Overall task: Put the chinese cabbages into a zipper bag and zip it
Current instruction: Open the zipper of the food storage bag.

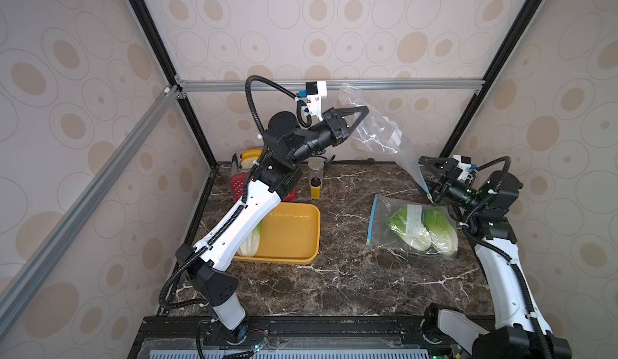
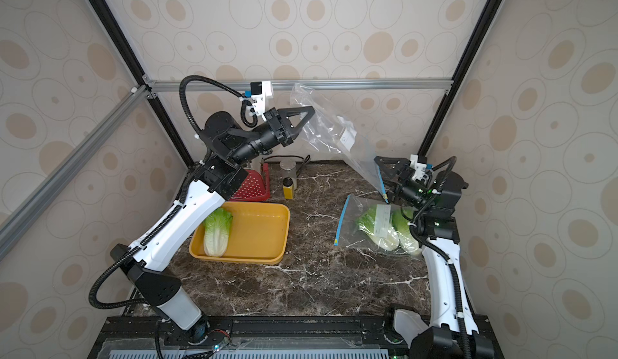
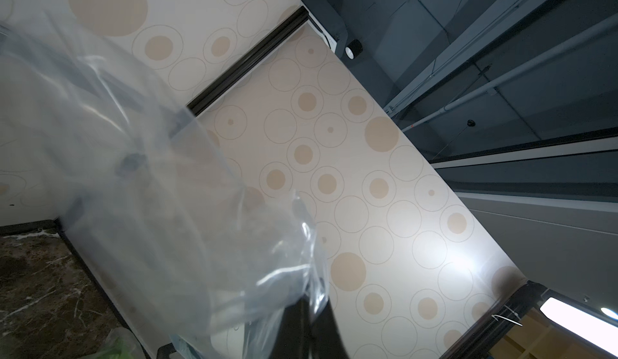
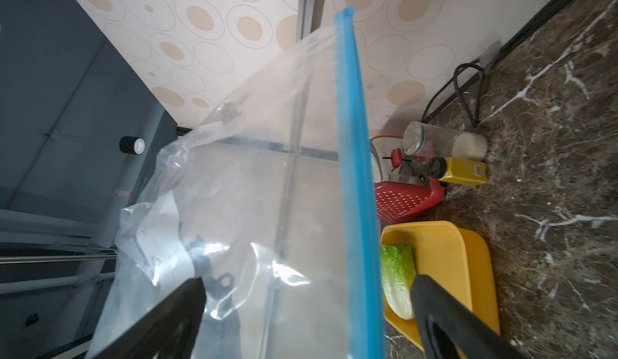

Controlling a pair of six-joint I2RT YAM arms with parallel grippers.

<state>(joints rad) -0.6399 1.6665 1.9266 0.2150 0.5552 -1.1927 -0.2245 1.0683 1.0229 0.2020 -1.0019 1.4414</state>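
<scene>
In a top view the left arm (image 1: 240, 227) hides most of the third cabbage (image 2: 217, 232) in the tray (image 2: 264, 230); two cabbages (image 1: 406, 227) show blurred through the lying bag (image 1: 381, 206) on the table (image 1: 334, 273), right side; left gripper (image 1: 365, 108) pinched shut on the raised empty bag (image 1: 378, 130); right gripper (image 4: 306, 287) fingers wide, straddling its blue zipper (image 4: 351, 140); contact unclear.
</scene>
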